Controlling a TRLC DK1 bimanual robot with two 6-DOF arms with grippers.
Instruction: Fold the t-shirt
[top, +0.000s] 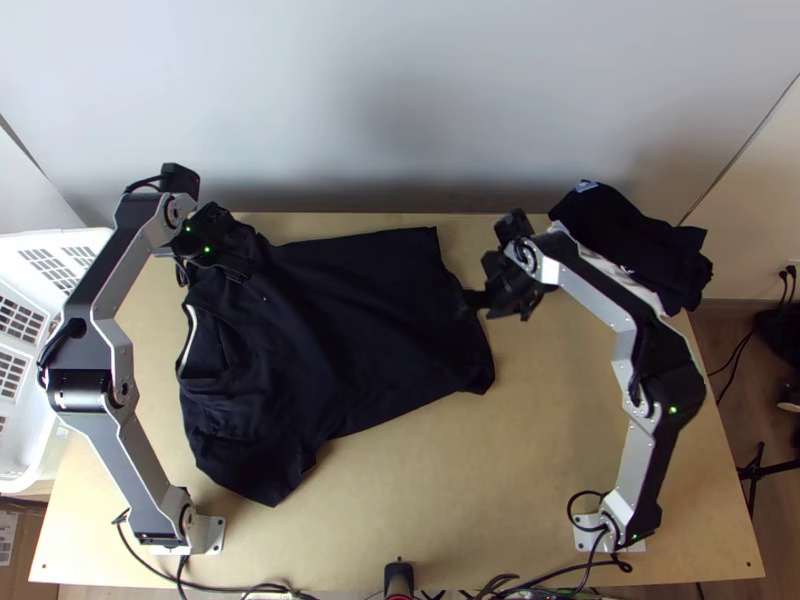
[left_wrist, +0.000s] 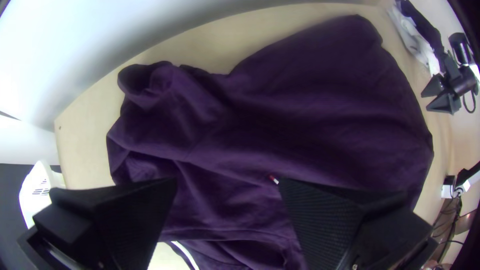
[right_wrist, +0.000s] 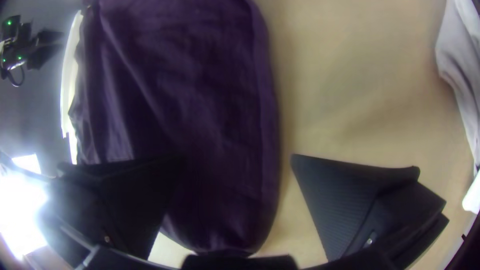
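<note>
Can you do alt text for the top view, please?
A dark t-shirt lies spread but rumpled on a wooden table. The left gripper is open over one end, the right gripper open at the other. More clothes lie at the far right.

Bare tabletop (top: 450, 490) on the near side and right of the t-shirt (top: 350, 320)
Left of the t-shirt, the left arm (top: 90, 388) bars the way; the left gripper (top: 238, 248) blocks above its far left part, the right gripper (top: 495, 308) at its right edge. The wall (top: 400, 110) rises past its far side, a clothes pile (top: 630, 240) well to its right.
</note>
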